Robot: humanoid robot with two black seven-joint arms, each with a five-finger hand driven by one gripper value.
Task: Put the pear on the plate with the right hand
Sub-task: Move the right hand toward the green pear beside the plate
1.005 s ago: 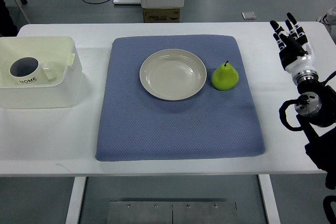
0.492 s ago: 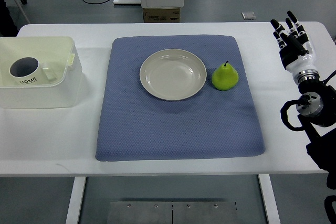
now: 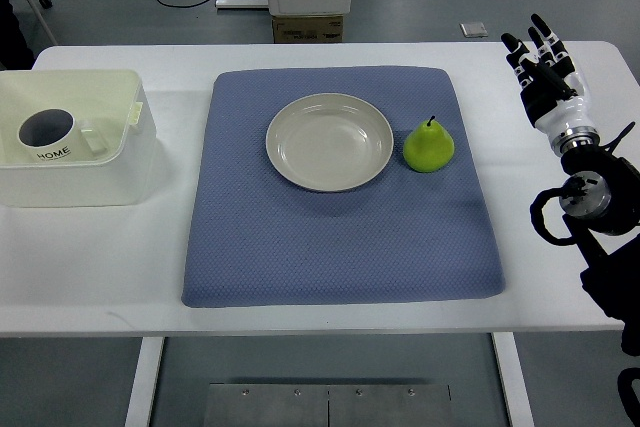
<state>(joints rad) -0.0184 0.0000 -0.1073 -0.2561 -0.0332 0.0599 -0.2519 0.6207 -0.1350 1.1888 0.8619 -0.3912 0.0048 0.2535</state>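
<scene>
A green pear (image 3: 429, 145) stands upright on the blue mat (image 3: 340, 237), just right of the cream plate (image 3: 329, 141), close to its rim. The plate holds nothing. My right hand (image 3: 540, 72) is over the white table's right side, well right of the pear and slightly farther back. Its black and white fingers (image 3: 530, 50) are spread, pointing away, and hold nothing. The left arm does not show.
A white plastic bin (image 3: 90, 172) with a mug marked HOME (image 3: 48, 135) inside sits at the table's left. Beyond the far table edge stand a white post and a cardboard box (image 3: 307, 27). My right arm's wrist and cables (image 3: 585, 202) lie along the right edge.
My right hand has shifted a little to the left and away, toward the far edge. Pear and plate have not moved.
</scene>
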